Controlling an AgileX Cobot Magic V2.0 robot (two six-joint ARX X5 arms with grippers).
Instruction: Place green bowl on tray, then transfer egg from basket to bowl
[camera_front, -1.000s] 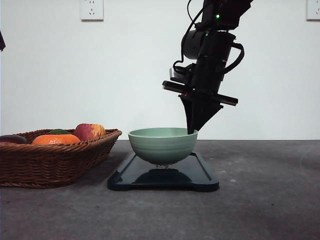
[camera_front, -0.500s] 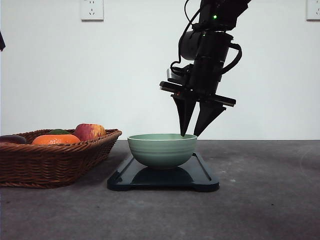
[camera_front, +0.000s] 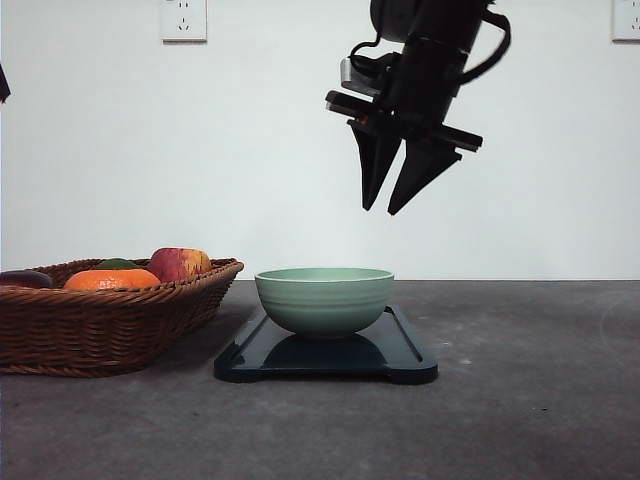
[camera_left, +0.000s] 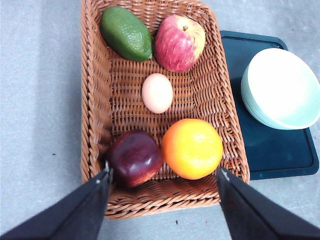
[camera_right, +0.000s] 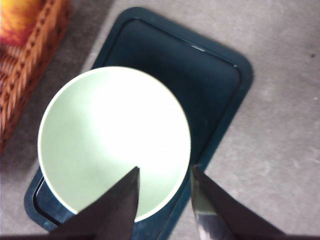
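One green bowl (camera_front: 324, 299) sits upright on the tray (camera_front: 410, 355), about the tray's middle; the tray lies flat on the worktop (camera_front: 530, 400), just beside the basket's long side. Inside the basket an egg (camera_left: 157, 93) rests near the middle of the weave, with an avocado (camera_left: 126, 33) and a red apple (camera_left: 179, 42) at one end, and a dark plum (camera_left: 134, 157) and an orange (camera_left: 192, 148) at the other. Well above the bowl hangs the right gripper (camera_front: 390, 205), its fingers spread apart and empty; the left gripper (camera_left: 162, 192) hovers over the basket's plum-and-orange end, fingers parted wide and holding nothing. Grey and faintly speckled, the worktop runs back to a plain white wall (camera_front: 200, 160); two white sockets (camera_front: 183, 19) are mounted high on it.
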